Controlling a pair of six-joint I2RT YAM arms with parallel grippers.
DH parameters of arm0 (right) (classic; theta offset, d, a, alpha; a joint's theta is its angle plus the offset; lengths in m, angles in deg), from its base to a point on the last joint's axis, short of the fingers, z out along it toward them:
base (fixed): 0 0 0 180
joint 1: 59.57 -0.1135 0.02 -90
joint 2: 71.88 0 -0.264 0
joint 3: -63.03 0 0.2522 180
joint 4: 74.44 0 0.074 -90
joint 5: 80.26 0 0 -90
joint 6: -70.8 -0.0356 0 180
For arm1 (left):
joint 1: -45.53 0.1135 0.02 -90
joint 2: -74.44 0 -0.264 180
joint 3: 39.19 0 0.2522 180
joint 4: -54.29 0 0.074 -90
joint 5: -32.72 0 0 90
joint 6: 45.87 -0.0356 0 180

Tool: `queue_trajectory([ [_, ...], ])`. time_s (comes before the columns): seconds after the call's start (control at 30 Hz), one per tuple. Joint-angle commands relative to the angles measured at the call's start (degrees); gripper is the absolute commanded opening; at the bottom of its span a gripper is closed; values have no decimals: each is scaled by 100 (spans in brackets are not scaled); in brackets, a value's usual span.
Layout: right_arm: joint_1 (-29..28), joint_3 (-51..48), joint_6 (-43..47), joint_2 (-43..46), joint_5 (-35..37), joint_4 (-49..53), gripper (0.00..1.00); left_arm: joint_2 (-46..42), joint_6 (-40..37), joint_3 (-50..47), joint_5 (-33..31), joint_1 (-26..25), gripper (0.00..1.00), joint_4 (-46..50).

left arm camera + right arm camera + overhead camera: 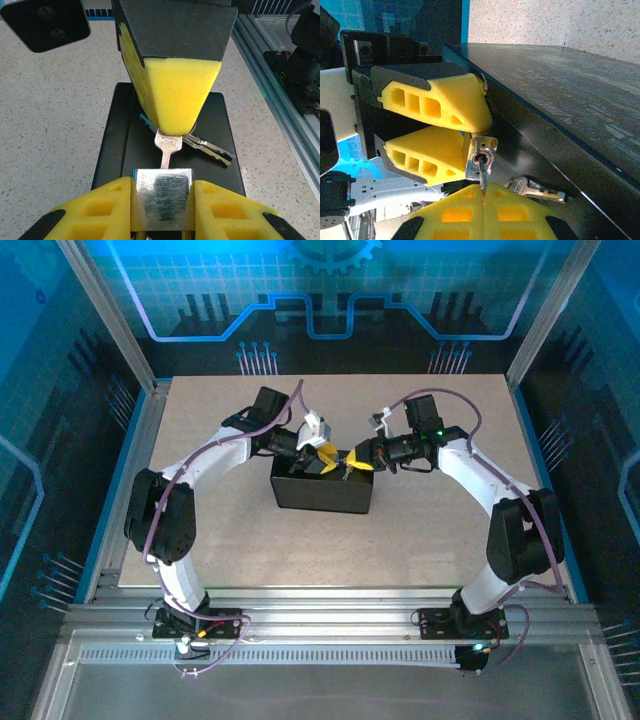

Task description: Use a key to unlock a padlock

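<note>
Leftmost, the left gripper (162,186) is narrowly parted and clamped on the padlock (481,159) — its yellow fingers (100,210) press the metal body from both sides, with the keyhole end facing the other arm. The key (167,142) sticks out of that keyhole, blade in the lock and head pinched in the right gripper (484,197), whose pads are closed tight on it. Both grippers meet over the black box (112,145) in the middle of the table (430,530). A second key (212,150) sits close beside the first key's head, to its right, over the lid.
</note>
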Motion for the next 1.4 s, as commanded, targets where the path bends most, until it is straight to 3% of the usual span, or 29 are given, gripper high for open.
queue_trajectory([
  [0.0, -629, 351, -166, 38, -1287, -224, 0, 43, -12, 207, 104, -143, 0, -699],
  [0.23, -875, 569, -24, -70, -1203, 372, 1, -21, 285, 37, 39, -154, 0, -1448],
  [0.4, -534, 287, -750, -116, -1285, -277, 1, -109, 181, 69, 140, -197, 0, -1296],
  [0.53, -334, 219, -1203, 39, -1273, -519, 2, -164, -65, 11, -223, -200, 0, -1152],
  [0.67, -322, 108, -1962, 202, -1212, -1055, 3, -214, -423, -222, -1103, -379, 0, -1374],
  [0.87, -559, 106, -2445, 206, -1034, -1104, 3, -241, -132, -374, -1092, -436, 0, -1966],
  [1.03, -572, -88, -3068, 279, -1033, -1751, 4, -255, -95, -253, -608, -425, 0, -1733],
  [1.1, -581, 206, -2448, 238, -1052, -1104, 6, -248, -93, -169, -273, -402, 0, -1495],
  [1.23, -714, 1543, 755, -173, -441, 2232, 7, -208, -132, 99, 317, -273, 0, -890],
  [1.37, -757, 1359, 1482, -233, -569, 2270, 6, -167, -268, 254, 482, -169, 0, -435],
])
